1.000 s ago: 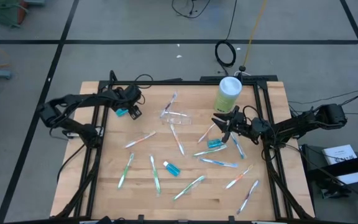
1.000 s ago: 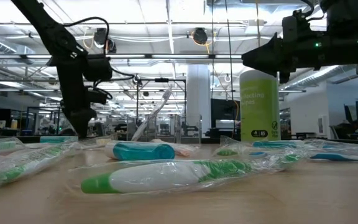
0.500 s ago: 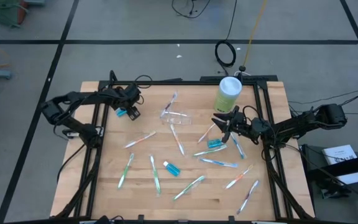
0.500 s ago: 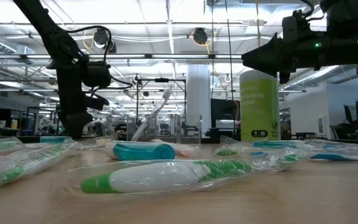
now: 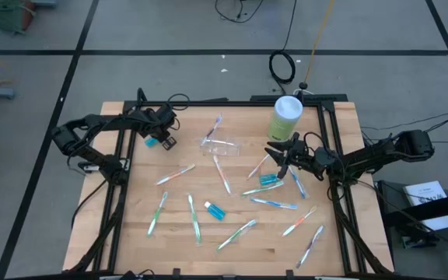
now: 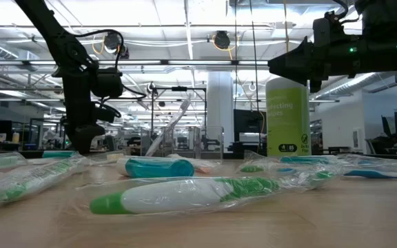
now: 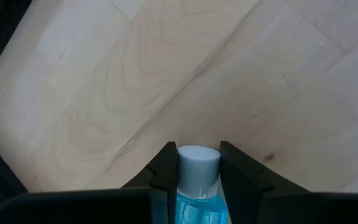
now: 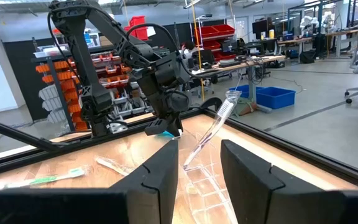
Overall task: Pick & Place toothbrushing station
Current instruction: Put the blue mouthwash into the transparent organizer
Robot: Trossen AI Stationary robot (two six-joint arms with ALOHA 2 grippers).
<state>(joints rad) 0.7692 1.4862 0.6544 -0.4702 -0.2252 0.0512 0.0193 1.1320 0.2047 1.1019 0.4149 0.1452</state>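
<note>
A teal-blue tube (image 7: 197, 199) with a white cap sits between the fingers of my left gripper (image 5: 165, 141) at the table's far left, and the gripper is shut on it. My right gripper (image 5: 280, 159) hovers open at right of centre, with nothing between its fingers (image 8: 199, 155). Another teal tube (image 5: 269, 180) lies just beside it, and one more (image 5: 215, 210) lies at the middle. Several pastel toothbrushes in clear wrappers (image 5: 238, 233) lie scattered flat. The clear container (image 5: 222, 145) lies at the far middle, with a toothbrush (image 5: 213, 126) leaning out of it. My left gripper pinches the tube between its two fingers at the cap end (image 7: 197, 163), one finger on each side. The fingers lie along the tube, and the cap is between their tips. Whether the tube rests on the table I cannot tell.
A tall yellow-green canister (image 5: 286, 117) with a white lid stands at the far right, just behind my right gripper. A black frame (image 5: 123, 163) runs along the table's left, right and far sides. Bare wood (image 5: 177, 117) shows beside the left gripper.
My left gripper has come down a little onto the teal tube at the far left. The tube and the other things lie where they were.
</note>
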